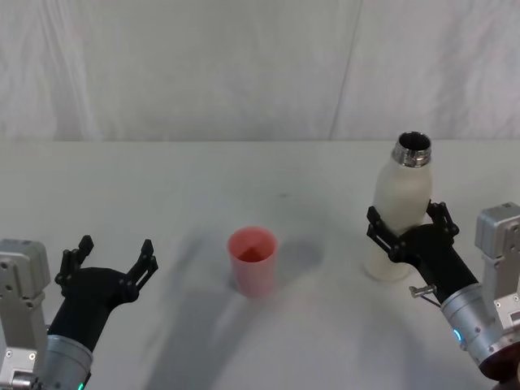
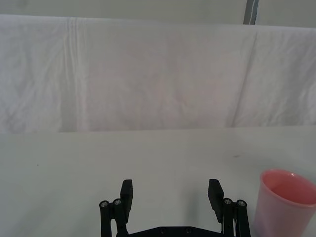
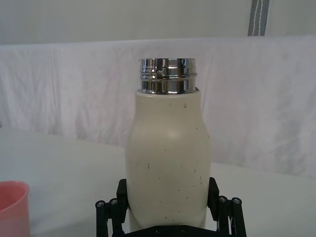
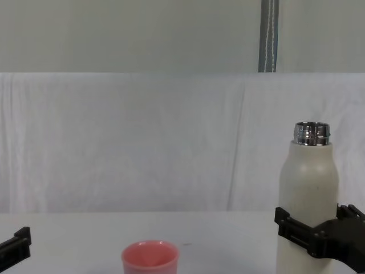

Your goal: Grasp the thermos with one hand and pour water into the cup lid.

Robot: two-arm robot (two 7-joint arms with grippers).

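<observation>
Head view: cream-white, steel-necked thermos [image 1: 400, 213]

The right gripper [image 1: 409, 228] extends forward from its grey wrist with both black fingers clamped on opposing sides of a body held between them. The left gripper [image 1: 110, 258] extends forward, fingers spread apart.

The thermos [image 3: 168, 163] is matt cream with a glossy steel neck; the cup lid looks smooth pink plastic.
</observation>
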